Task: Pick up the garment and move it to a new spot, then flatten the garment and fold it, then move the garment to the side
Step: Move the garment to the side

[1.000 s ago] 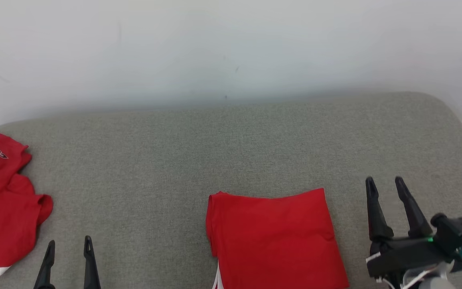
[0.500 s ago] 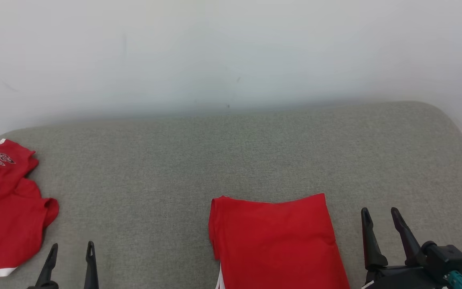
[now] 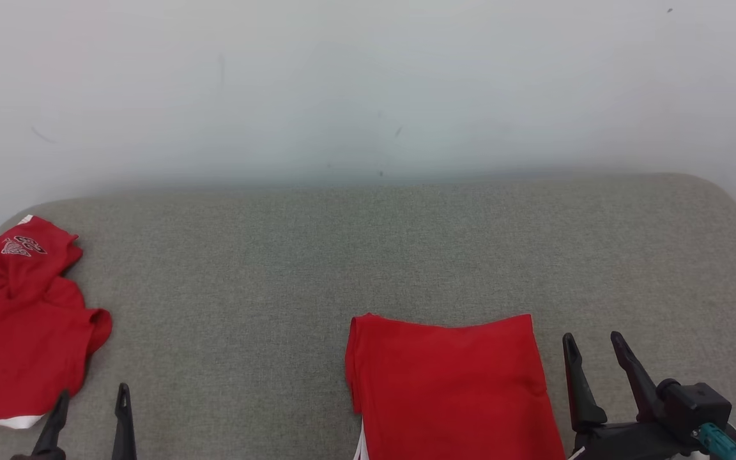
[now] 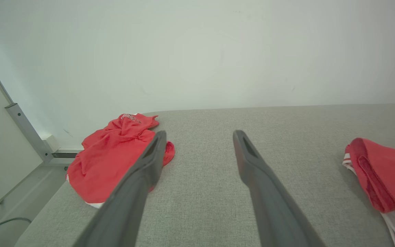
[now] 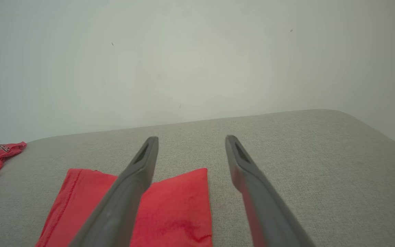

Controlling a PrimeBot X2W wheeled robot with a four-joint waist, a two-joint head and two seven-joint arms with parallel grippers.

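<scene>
Garments: two, a folded red fabric garment (image 3: 448,383) and a crumpled red printed garment (image 3: 20,326)
Grey fabric surface (image 3: 342,255): one
Left gripper (image 3: 93,391): fingers apart, empty
Right gripper (image 3: 591,336): fingers apart, empty

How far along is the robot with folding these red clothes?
Done: the folded garment lies neatly on the grey cushion. In hand: nothing; left gripper and right gripper are open and empty. Left, probably: sliding it aside; the crumpled garment looks untouched.
</scene>
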